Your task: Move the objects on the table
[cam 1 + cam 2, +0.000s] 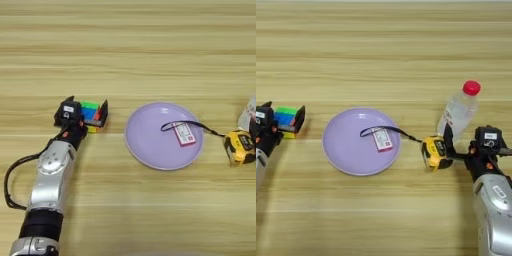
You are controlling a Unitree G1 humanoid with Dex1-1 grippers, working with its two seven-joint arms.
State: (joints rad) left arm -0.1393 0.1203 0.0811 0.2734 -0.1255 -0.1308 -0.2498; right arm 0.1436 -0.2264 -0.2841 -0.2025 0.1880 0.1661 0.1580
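We are seeing the left gripper at the middle left of the frame, its jaws sitting on either side of the puzzle cube, which is resting on the bench. The jaws are looking open around the cube's sides, so we are judging it not yet grasped or lifted.

At the right of the frame, the right gripper is reaching toward the clear bottle with a red cap, which is standing upright. One finger is lying between the bottle's base and the yellow tape measure; these jaws are spread.

The tape measure's strap and tag are lying on the lilac plate in the centre.

We are judging the task as barely begun: both objects are needing to be carried off.
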